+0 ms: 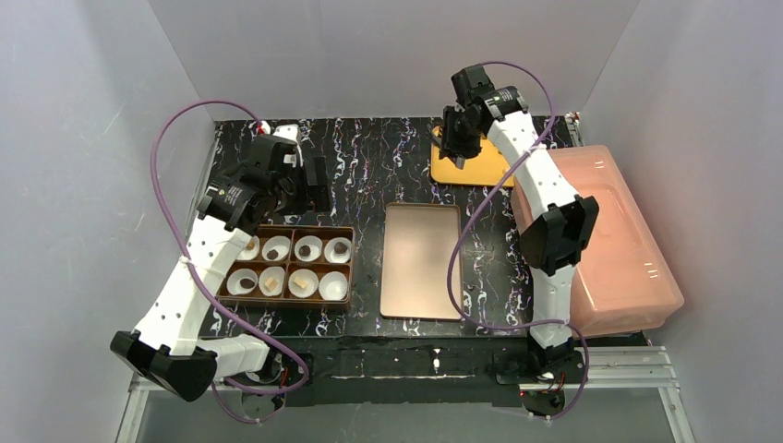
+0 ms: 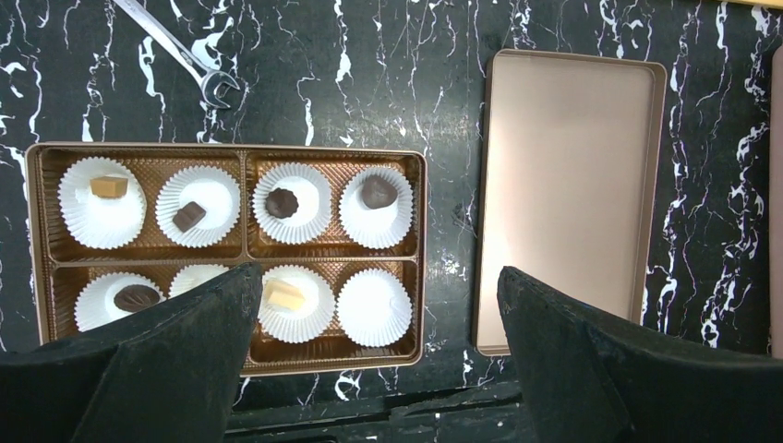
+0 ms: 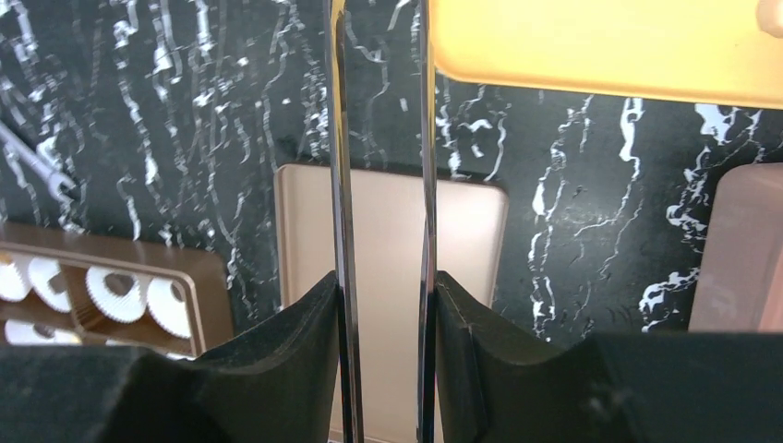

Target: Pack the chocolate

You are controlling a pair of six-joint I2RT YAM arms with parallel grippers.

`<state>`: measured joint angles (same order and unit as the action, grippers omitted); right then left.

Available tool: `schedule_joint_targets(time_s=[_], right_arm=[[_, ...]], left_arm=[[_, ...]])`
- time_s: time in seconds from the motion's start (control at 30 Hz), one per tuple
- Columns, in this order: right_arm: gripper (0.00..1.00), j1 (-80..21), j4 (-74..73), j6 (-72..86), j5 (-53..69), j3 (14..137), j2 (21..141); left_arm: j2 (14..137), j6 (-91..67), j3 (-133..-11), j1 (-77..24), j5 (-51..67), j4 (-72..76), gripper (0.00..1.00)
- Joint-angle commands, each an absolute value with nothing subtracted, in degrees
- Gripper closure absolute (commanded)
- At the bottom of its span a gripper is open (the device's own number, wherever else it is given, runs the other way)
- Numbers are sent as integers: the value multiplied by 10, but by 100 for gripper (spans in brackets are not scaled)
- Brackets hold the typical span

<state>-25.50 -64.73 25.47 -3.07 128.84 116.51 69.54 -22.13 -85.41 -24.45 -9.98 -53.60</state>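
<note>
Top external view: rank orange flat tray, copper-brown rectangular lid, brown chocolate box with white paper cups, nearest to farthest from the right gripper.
1. Orange flat tray, far side, overlapped by the right gripper, which clamps metal tweezers.
2. Copper-brown rectangular lid, mid-table, toward the arm bases.
3. Brown chocolate box, over on the left arm's side.

Top camera high at the near edge, whole bench (image 1: 369, 157) in view. Wrist cameras closer, facing down; both share the copper lid (image 2: 572, 185).
</note>
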Motion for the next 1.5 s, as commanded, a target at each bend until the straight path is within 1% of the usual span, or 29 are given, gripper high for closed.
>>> schedule_joint_targets(time_s=[0.0, 0.27, 0.57, 0.87, 1.27, 1.47], right_arm=[[54, -229, -627, 238, -47, 1314, 1184], [53, -206, -613, 208, -63, 1369, 1252], [53, -181, -596, 192, -119, 1328, 1246], [52, -161, -605, 168, -106, 1348, 1270], [52, -154, -576, 155, -67, 1364, 1311], [52, -152, -571, 159, -73, 1356, 1327]], left_arm=[[674, -220, -844, -244, -83, -526, 1], [681, -210, -853, -244, -80, -528, 1], [686, -208, -858, -244, -84, -535, 1], [685, -210, -868, -244, -89, -552, 0], [686, -213, -888, -244, -96, -572, 1], [685, -214, -889, -244, -98, -578, 1]])
